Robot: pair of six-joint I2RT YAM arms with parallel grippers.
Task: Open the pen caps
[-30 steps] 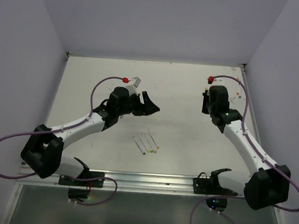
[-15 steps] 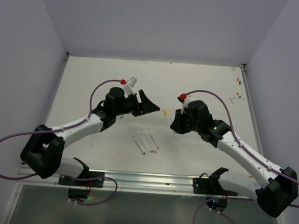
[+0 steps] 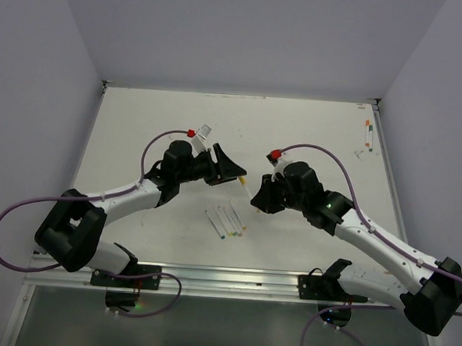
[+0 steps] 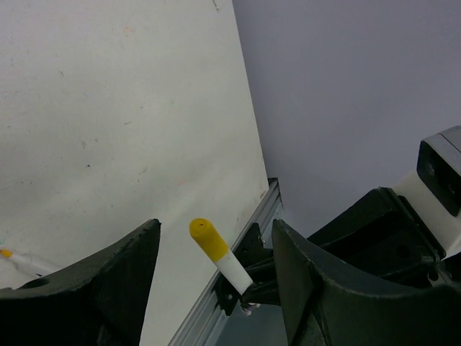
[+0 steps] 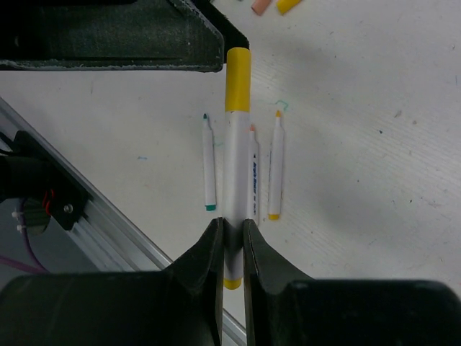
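Note:
My right gripper (image 5: 230, 225) is shut on the white barrel of a pen (image 5: 235, 166) and holds it above the table. The pen's yellow cap (image 5: 238, 79) points away from that gripper, at the left gripper's dark finger (image 5: 108, 36). In the left wrist view the yellow cap (image 4: 207, 238) stands between the spread jaws of my left gripper (image 4: 216, 227), with a gap on each side. From above, the left gripper (image 3: 237, 173) and the right gripper (image 3: 253, 196) meet at mid-table around the pen (image 3: 246, 187).
Five uncapped pens (image 5: 209, 162) lie side by side on the table below the held one, seen from above as a small row (image 3: 226, 220). Loose caps (image 5: 263, 6) lie further off. More pens (image 3: 368, 134) rest at the back right edge. A metal rail (image 3: 232, 279) runs along the near edge.
The right arm has swung from the back right to mid-table with the pen in it, bringing the yellow cap between the left gripper's jaws. The left jaws have narrowed a little.

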